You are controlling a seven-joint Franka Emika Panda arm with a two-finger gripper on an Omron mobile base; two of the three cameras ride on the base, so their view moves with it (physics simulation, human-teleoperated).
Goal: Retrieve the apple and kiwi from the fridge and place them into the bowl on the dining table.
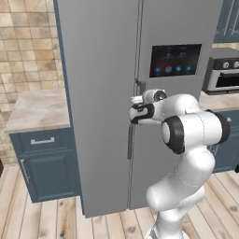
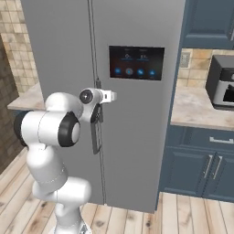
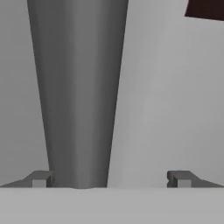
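The grey two-door fridge (image 1: 102,93) (image 2: 59,45) stands shut in front of me, with its black dispenser panel (image 1: 175,59) on the right door. My gripper (image 1: 132,113) (image 2: 97,117) is open and pushed up against the doors at the middle seam. In the hand view the dark vertical bar handle (image 3: 78,87) rises between my fingertips (image 3: 41,178), close to the left one and apart from the right one. My gripper (image 3: 111,178) holds nothing. The apple and kiwi are hidden behind the shut doors. The bowl and dining table are out of view.
A beige-topped counter (image 1: 37,109) on blue cabinets (image 1: 44,163) adjoins the fridge on the left. Another counter (image 2: 201,109) with an oven-like appliance (image 2: 224,82) adjoins it on the right. The floor (image 1: 56,219) is pale wood planks.
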